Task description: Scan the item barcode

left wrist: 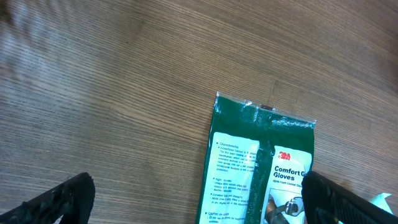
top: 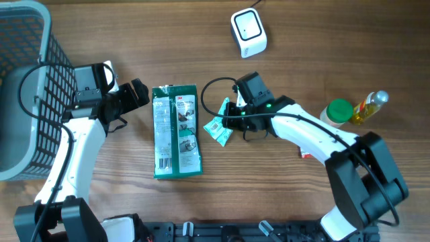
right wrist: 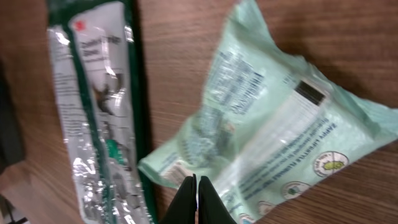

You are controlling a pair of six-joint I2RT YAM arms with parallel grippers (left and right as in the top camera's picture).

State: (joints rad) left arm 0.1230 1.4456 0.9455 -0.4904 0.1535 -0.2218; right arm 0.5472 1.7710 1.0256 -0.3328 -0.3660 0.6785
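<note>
Currently, the mint pouch (right wrist: pixel 280 124) is being pinched by the closed right gripper (right wrist: pixel 196 190), left gripper (top: pixel 139 94) spread empty; next, it probably needs presenting to the scanner (top: pixel 248 32).

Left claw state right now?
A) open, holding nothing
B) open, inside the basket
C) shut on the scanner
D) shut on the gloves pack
A: the left claw has its fingers spread wide with nothing between them, just short of the gloves pack.
</note>
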